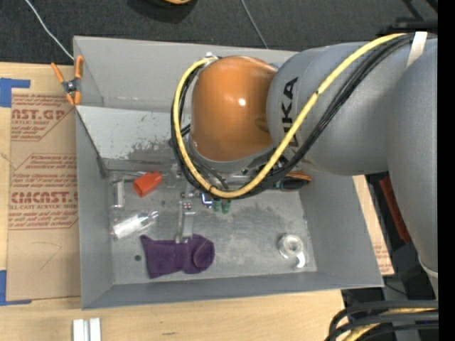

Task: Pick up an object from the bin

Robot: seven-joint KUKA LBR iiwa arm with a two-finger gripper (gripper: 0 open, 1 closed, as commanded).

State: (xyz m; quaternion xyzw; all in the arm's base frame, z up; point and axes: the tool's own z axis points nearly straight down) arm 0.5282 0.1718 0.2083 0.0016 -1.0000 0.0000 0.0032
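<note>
The gripper (186,231), whose state cannot be told, is seen over the purple cloth (176,256) at the bin's (142,55) lower edge, where only a loose fold may be caught.

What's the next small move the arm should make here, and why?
Probably ease a little toward the bin's near wall and lower onto the purple cloth. The gripper hangs at the cloth's upper edge, and the cloth is closer to it than the orange piece or the clear plastic piece.
</note>
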